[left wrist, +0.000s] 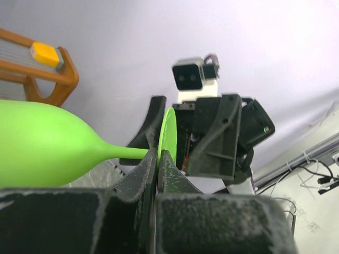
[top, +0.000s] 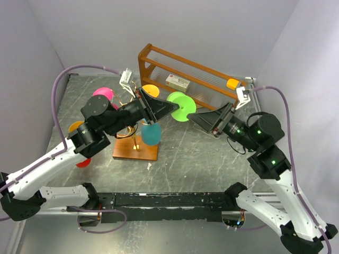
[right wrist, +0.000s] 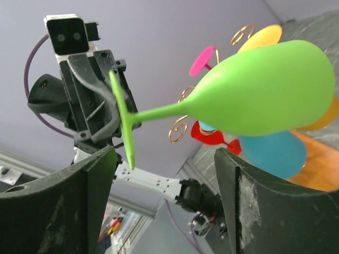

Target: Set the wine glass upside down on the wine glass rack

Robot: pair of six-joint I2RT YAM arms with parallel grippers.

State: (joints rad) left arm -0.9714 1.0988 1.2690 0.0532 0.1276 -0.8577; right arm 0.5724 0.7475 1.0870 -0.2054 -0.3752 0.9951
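Observation:
The green wine glass (top: 181, 106) hangs upside down in the air between the two grippers, above the table. My left gripper (top: 170, 108) is shut on the edge of its flat foot (left wrist: 168, 132), and the bowl (left wrist: 42, 148) hangs down below it. My right gripper (right wrist: 164, 174) is open, one finger above the other beside the glass, touching nothing. The wine glass rack (top: 135, 150), gold wire scrolls (right wrist: 180, 129) on a wooden base, stands just left of the glass. It carries pink (top: 103, 94), orange (top: 151, 90) and teal (top: 151, 133) glasses.
A brown wooden shelf (top: 190, 71) stands at the back, with a white box (top: 177, 81) and a yellow block (top: 232, 83) on it. Grey walls close in the table on the left, back and right. The two arms face each other closely over the middle.

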